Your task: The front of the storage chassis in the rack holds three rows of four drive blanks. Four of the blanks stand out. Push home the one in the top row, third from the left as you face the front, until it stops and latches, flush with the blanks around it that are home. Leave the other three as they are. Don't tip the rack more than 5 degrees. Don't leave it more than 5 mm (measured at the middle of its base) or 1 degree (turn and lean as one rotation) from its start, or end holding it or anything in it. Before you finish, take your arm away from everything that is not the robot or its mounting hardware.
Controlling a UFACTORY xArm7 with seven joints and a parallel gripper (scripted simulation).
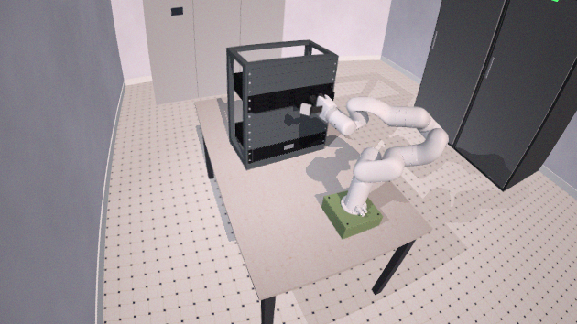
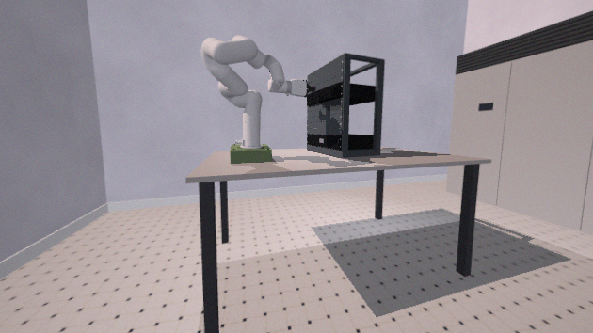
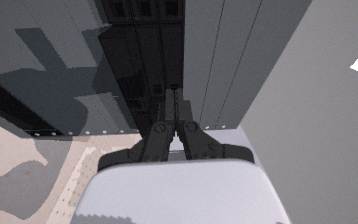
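The dark rack (image 1: 238, 101) (image 2: 345, 103) stands upright on the table. Its black storage chassis (image 1: 279, 98) (image 2: 322, 94) sits in the upper middle of the rack's front. My gripper (image 1: 317, 101) (image 2: 308, 87) (image 3: 174, 98) is shut, with nothing between the fingers. Its fingertips are clear of the dark front of the drive blanks (image 3: 145, 60), towards the right side of the chassis. In the wrist view the tips are in front of the dark blanks beside a lighter grey panel (image 3: 225, 60). The top and exterior views are too small to tell single blanks apart or which ones stand out.
The arm's green base (image 1: 352, 217) (image 2: 250, 152) is mounted on the table (image 1: 275, 220) (image 2: 329, 162) in front of the rack. Tall black cabinets (image 1: 495, 78) stand to the right. A beige cabinet (image 1: 197, 32) stands behind the table.
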